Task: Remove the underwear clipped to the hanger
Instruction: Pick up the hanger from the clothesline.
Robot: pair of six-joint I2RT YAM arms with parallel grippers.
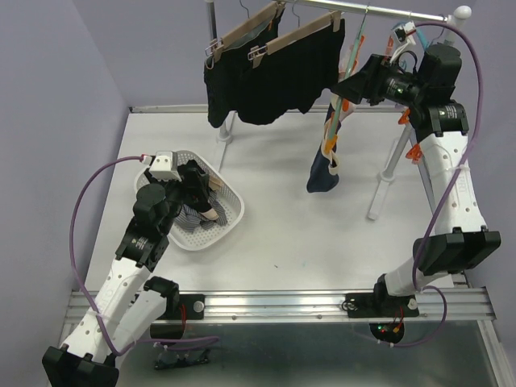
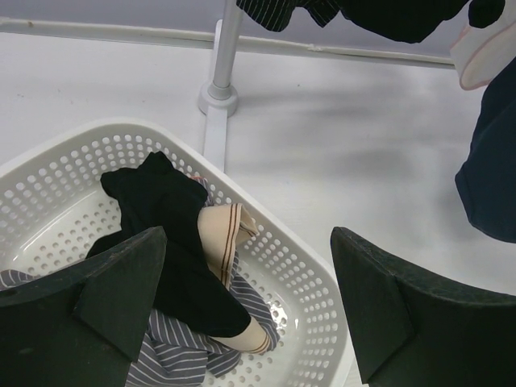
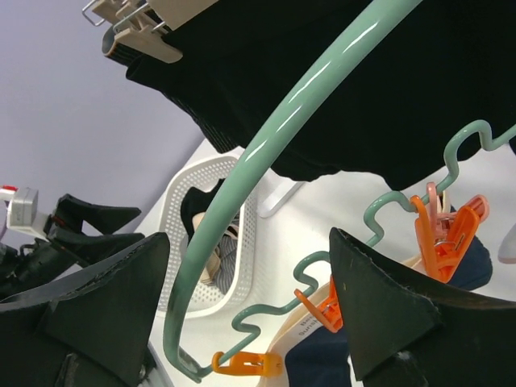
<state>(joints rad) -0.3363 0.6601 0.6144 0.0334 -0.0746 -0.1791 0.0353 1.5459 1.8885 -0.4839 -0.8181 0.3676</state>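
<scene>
laundry lies heaped in the white basket (image 1: 235,211) on the near left of the bench (image 1: 322,242): black, grey-striped and beige pieces. the left end effector (image 2: 250,298) hangs just above it, fingers wide apart and holding nothing. little can go wrong there unless it dips and catches the basket's rim.

further back, a navy piece (image 1: 322,173) dangles from the teal hanger (image 3: 274,129). its lower end is down near the bench, though i can't tell whether it touches. the right end effector (image 3: 250,310) is up at that hanger, fingers apart with the teal bar running between them and nothing clamped. that's my worry. if it closes here, it looks likely to grab the hanger rather than the cloth or an orange clip (image 3: 443,234). a pull could then swing the hanger, slide it along the rail (image 1: 387,10) or lift it off. tugging the cloth while a clip bites could stretch it or rock the rack.

to the left of the teal hanger, two black shorts (image 1: 274,81) are clipped to wooden hangers (image 1: 298,34) on the same rail. they hang close enough for a swinging hanger to knock them.
</scene>
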